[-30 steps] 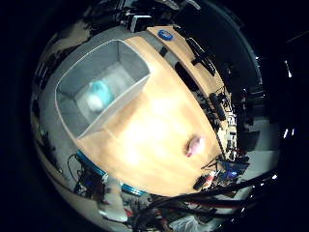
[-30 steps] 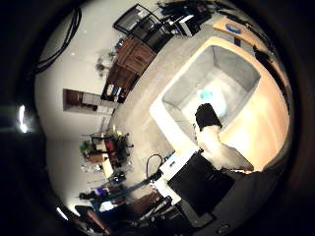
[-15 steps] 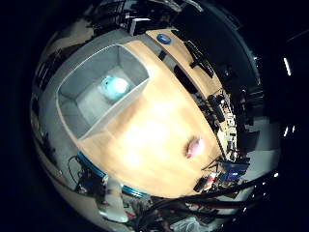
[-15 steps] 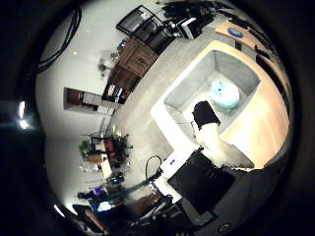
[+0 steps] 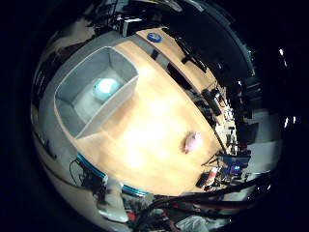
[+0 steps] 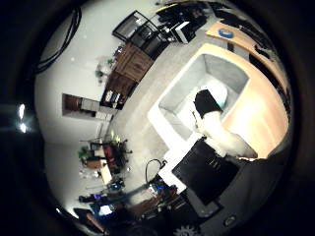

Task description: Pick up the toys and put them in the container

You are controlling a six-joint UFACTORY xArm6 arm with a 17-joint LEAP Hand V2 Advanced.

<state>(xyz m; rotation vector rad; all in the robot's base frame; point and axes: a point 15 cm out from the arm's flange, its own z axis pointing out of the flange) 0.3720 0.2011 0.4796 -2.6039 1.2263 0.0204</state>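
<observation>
The teal ball (image 5: 106, 87) now rests in the grey container (image 5: 77, 121); the straight-fingered, empty hand (image 6: 216, 132) hangs above, the pink toy (image 5: 192, 142) well apart near the tabletop's (image 5: 145, 140) opposite edge.

A grey, open-topped, rectangular container (image 5: 91, 99) is seen standing upright well below the palm, at the table's edge. A pale teal, roundish toy (image 5: 106, 86) is seen lying on its floor, near one end wall. A small pink toy (image 5: 192, 142) is seen lying outside it on the tabletop, well apart from the container and far from the palm.
</observation>
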